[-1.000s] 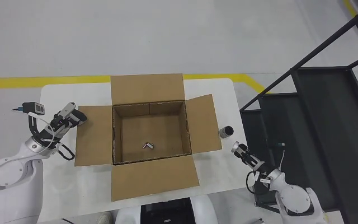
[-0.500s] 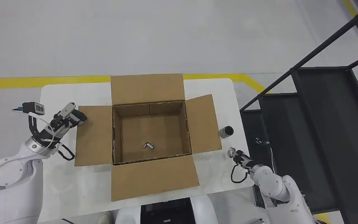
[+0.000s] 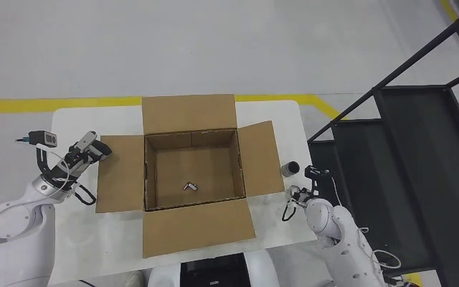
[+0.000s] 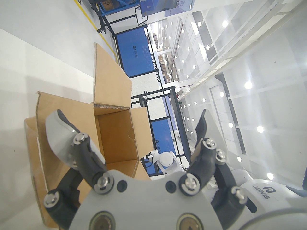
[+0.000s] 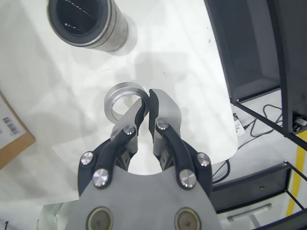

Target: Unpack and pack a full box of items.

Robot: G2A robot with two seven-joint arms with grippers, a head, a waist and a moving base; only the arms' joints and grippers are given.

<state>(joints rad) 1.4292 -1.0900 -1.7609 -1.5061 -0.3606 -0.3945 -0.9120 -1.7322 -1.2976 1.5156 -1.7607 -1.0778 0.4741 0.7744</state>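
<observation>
An open cardboard box sits mid-table with all flaps spread, and a small metal part lies on its floor. Right of the box stands a metal cylinder with a dark bore. Just nearer than it, my right gripper is shut on the rim of a flat silver ring, one finger inside the ring and one outside. My left gripper hangs open with nothing in it beside the box's left flap.
A black metal stair frame stands close to the table's right edge. A box flap corner lies near the ring. White tabletop shows behind and in front of the box.
The right arm has swung in from beyond the table's right edge, and its gripper has shifted slightly left over the tabletop near the cylinder. The left arm has kept still.
</observation>
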